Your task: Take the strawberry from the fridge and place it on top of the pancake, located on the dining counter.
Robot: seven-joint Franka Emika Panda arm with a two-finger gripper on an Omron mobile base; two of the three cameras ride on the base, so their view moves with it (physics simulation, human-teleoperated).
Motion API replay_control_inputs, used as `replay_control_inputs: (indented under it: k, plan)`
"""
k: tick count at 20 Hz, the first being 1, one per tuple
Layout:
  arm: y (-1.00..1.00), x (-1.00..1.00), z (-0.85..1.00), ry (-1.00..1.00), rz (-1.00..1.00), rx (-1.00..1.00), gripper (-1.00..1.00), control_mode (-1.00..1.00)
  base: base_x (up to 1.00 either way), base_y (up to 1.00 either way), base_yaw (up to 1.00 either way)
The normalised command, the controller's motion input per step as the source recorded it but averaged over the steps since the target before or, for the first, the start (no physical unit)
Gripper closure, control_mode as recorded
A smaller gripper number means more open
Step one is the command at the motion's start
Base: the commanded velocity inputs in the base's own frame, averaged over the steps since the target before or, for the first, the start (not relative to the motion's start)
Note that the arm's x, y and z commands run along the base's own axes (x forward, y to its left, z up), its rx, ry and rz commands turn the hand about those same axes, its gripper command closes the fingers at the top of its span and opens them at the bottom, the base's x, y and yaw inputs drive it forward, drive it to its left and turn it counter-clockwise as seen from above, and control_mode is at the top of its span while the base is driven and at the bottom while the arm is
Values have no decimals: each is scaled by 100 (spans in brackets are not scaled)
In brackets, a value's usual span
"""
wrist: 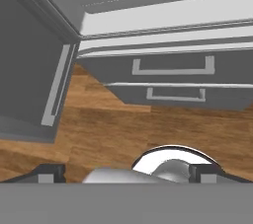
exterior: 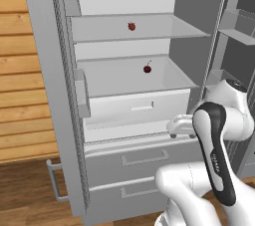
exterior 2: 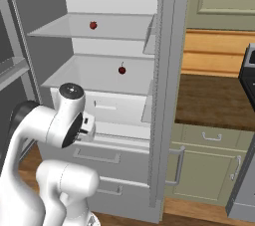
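Observation:
The fridge (exterior: pixel 124 160) stands with both doors swung wide, and its white shelves show. The strawberry (exterior: pixel 131 26), a tiny bright red berry, lies on the upper shelf; the right base view has the strawberry (exterior 2: pixel 93 25) there too. My gripper (wrist: pixel 127 173) is open and holds nothing, its fingertips (wrist: pixel 49 172) set far apart. It hangs low in front of the fridge, well below the strawberry, and looks down at the two lower drawers (wrist: pixel 173 65) and the floor. The pancake and the dining counter are out of view.
A darker cherry (exterior: pixel 147 68) with a thin stem sits one shelf lower. The left door (exterior: pixel 50 80) and the right door (exterior: pixel 239 31) flank the opening. A wall counter (exterior 2: pixel 214 100) with green cabinets stands to the right. Wooden floor (wrist: pixel 108 129) lies below.

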Motion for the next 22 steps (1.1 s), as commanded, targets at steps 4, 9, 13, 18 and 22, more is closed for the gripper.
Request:
replay_control_inputs:
  k: [4, 9, 13, 18, 22]
  plan:
    - [-6, -30, 0, 0, -2, -1, -100, -100, 0, 0, 0]
    - [7, -16, -20, 9, 1, -1, -100, -100, 0, 0, 0]
    - [1, 0, -8, 0, 0, 0, -100, -100, 0, 0, 0]
    - [0, 7, -2, 0, 0, 0, -100, 100, 15, 1, 0]
    - [0, 0, 0, 0, 0, 0, -100, 100, 92, 21, -6]
